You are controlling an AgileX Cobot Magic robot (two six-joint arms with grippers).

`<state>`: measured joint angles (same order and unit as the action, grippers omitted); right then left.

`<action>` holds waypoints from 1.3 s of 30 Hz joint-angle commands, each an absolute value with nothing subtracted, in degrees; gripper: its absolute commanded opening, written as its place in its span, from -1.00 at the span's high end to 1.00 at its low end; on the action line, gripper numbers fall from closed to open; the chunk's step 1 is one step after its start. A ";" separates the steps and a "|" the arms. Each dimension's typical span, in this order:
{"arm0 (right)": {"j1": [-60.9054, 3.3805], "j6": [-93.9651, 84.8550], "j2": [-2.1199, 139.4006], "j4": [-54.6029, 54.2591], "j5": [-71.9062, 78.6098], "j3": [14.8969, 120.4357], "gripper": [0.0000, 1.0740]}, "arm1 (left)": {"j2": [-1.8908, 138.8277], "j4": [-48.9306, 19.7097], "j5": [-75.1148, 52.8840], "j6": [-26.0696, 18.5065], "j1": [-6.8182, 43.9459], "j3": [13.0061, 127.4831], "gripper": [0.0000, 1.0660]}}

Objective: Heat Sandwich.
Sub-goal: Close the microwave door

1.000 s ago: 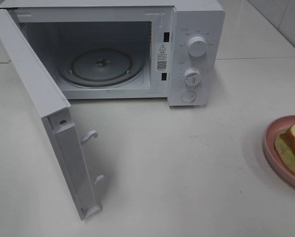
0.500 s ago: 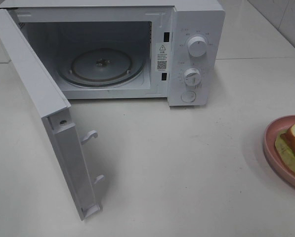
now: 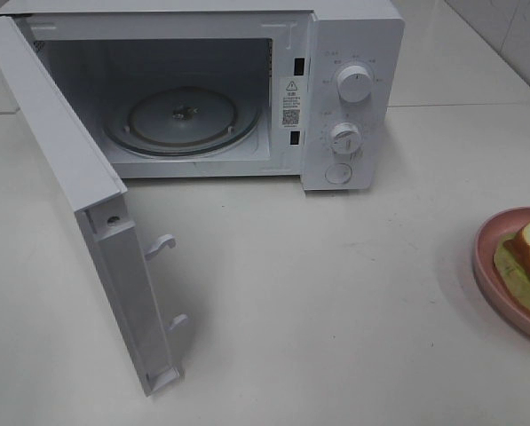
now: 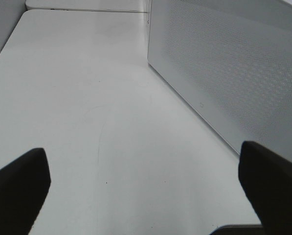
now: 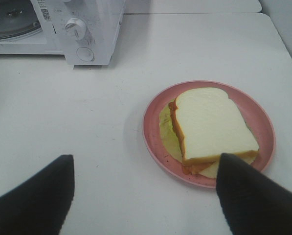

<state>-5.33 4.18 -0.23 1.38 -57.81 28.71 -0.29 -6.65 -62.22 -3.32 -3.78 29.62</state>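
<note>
Both fingers (image 5: pixel 243 196) short of sandwich (image 5: pixel 212 128)

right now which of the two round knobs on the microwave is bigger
The upper knob on the microwave control panel is bigger; the lower knob, just above the round button, is smaller.

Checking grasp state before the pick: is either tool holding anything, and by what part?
Nothing is held. The left tool is open over bare table beside the microwave door. The right tool is open, short of the sandwich on its plate.
</note>
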 commanded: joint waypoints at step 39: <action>-4.87 3.38 -1.78 1.32 -56.89 28.65 -0.40 | 0.80 -8.59 -59.93 -3.04 -3.95 31.00 -0.83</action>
